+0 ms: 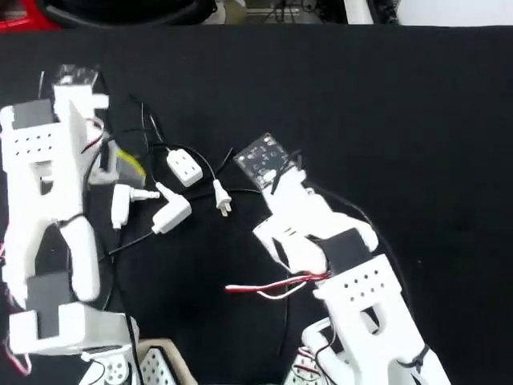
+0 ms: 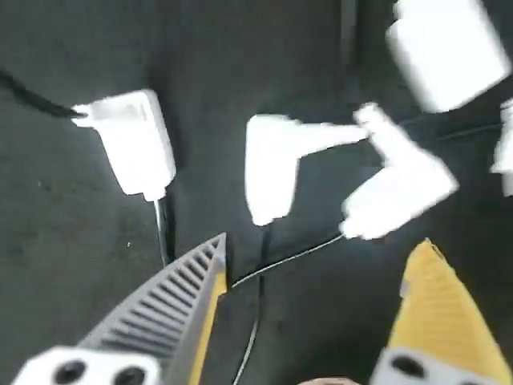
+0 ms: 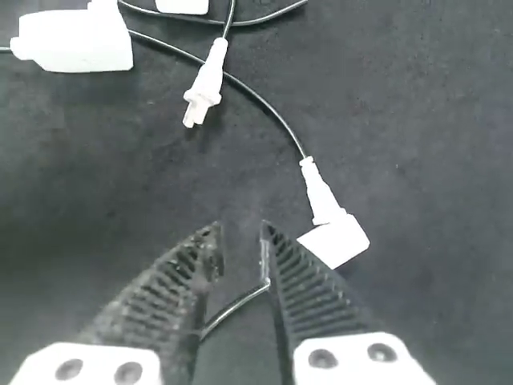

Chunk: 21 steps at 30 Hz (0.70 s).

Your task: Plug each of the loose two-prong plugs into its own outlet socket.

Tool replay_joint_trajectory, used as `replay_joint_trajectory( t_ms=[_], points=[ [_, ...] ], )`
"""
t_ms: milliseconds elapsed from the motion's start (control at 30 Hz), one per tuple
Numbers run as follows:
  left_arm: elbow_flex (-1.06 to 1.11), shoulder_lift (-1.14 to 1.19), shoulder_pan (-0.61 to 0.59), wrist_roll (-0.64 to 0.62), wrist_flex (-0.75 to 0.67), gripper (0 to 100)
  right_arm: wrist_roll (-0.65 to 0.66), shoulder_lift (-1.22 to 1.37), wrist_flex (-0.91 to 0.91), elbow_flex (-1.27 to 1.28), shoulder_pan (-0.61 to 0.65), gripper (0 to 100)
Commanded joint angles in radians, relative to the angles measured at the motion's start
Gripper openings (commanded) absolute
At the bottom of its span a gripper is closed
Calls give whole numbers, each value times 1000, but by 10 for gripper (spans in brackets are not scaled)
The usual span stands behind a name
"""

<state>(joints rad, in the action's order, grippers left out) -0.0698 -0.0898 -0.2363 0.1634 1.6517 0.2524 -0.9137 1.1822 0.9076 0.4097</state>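
A loose two-prong plug (image 1: 222, 196) on a black cable lies mid-table, also as the plug (image 3: 204, 80) ahead of my right gripper (image 3: 239, 237). That gripper's black fingers stand a narrow gap apart, above a thin cable, holding nothing. A small white socket (image 3: 333, 237) lies just beside its fingertips. My left gripper (image 2: 321, 257) is open, its yellow fingers (image 1: 127, 167) hovering over a white plug (image 2: 272, 160) whose prongs meet an angled white socket (image 2: 401, 188). Another white socket block (image 2: 132, 144) lies to one side, and a square outlet (image 1: 183, 166) sits farther off.
Black cables loop between the white pieces on the black table (image 1: 385, 104). Red and white wires (image 1: 264, 287) trail from the right arm. A large white adapter (image 3: 72, 44) lies beyond the loose plug. Open black surface stretches to the right and back.
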Motion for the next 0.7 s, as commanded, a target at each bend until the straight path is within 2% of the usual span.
replay_joint_trajectory(
  t_ms=[0, 133, 267, 367, 533, 667],
  points=[
    [-53, -44, 143, -157, -61, 343, 5, 8, -15, -21, -20, 67],
    [36, 97, 232, -394, -327, 343, 6, 8, 5, -25, -20, 67],
    [22, 282, 239, -548, -466, 343, 6, 8, 5, -25, -20, 67],
    [-47, 400, 231, -681, -499, 342, 6, 8, 5, -25, -20, 67],
    [-191, 545, 260, -712, -491, 331, 6, 8, 3, -24, -20, 67],
    [-240, 649, 263, -773, -491, 237, 6, 8, 0, -21, -20, 67]
  ],
)
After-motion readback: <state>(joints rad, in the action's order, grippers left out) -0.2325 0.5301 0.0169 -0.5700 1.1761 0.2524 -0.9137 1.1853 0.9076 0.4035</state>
